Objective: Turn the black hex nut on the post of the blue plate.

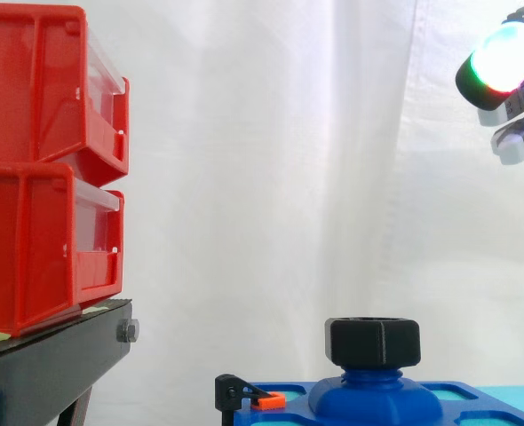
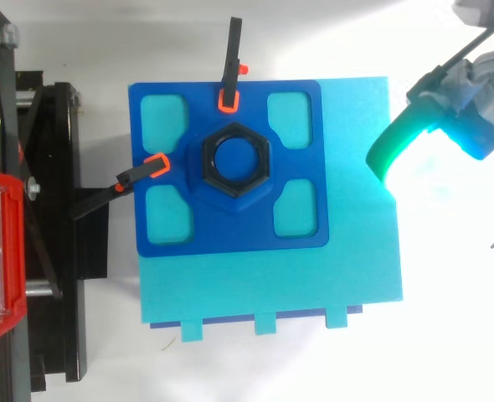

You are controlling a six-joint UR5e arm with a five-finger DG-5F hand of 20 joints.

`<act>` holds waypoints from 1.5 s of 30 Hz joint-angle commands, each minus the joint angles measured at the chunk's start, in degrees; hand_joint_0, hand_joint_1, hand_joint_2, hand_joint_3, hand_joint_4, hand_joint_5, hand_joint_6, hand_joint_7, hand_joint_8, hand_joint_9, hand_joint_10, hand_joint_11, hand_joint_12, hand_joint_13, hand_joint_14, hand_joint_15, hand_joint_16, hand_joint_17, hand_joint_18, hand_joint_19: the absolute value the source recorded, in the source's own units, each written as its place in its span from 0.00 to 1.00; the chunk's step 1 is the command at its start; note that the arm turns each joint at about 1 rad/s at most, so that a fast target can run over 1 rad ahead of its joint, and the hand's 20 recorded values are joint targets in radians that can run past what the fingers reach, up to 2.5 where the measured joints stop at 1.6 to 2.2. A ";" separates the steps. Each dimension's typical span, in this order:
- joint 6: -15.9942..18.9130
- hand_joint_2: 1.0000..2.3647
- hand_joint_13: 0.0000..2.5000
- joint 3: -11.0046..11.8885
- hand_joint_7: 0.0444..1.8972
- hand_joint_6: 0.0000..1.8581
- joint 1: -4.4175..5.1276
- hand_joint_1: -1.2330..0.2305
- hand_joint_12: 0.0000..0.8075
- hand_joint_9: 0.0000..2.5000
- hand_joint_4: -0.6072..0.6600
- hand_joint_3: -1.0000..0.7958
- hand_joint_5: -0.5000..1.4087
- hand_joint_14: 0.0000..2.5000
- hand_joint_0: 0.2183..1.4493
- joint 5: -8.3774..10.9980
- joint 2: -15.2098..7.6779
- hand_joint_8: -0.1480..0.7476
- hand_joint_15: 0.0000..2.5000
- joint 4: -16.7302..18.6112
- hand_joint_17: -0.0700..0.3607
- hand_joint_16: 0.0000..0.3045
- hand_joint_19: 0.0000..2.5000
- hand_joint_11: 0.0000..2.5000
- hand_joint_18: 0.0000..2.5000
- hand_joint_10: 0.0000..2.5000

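Governing relation: the black hex nut [image 1: 373,342] lies well below the hand [image 1: 506,58] and towards the left of the side view, with a wide open gap between the two and no contact. In the top view the hand enters at the upper right corner, beyond the right edge of the blue plate [image 2: 230,239], while the nut sits at the plate's centre, so the coming move is judged to call for travel leftward across the plate combined with a long descent. The nut is seated on the raised blue boss [image 1: 375,399] that carries the post; its turning axis stands upright and its bore faces upward (blue shows at the bottom of the bore from above), so a grasp from directly overhead on the flats appears the natural approach. Hand state: it cannot be told whether the hand is spread or closed; nothing is seen held in it. Surroundings: the blue plate rests on a larger cyan base [image 2: 356,260], which shows through the four cut-outs around the boss. Two black clamps with orange tips hold the plate, one at the upper edge [image 2: 230,63] and one at the left edge [image 2: 117,182] of the top view; both lie on the sides away from the hand and are not judged to obstruct the path. The red bins [image 1: 40,160] on the black stand [image 1: 49,359] are well apart to the left, before the white curtain [image 1: 271,133]
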 commanded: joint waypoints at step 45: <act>-15.47 0.00 0.11 19.25 0.34 0.27 2.70 0.52 0.45 0.17 0.59 0.28 0.15 0.00 0.21 6.91 -18.98 0.43 0.01 -3.26 0.46 0.18 0.02 0.00 0.00 0.00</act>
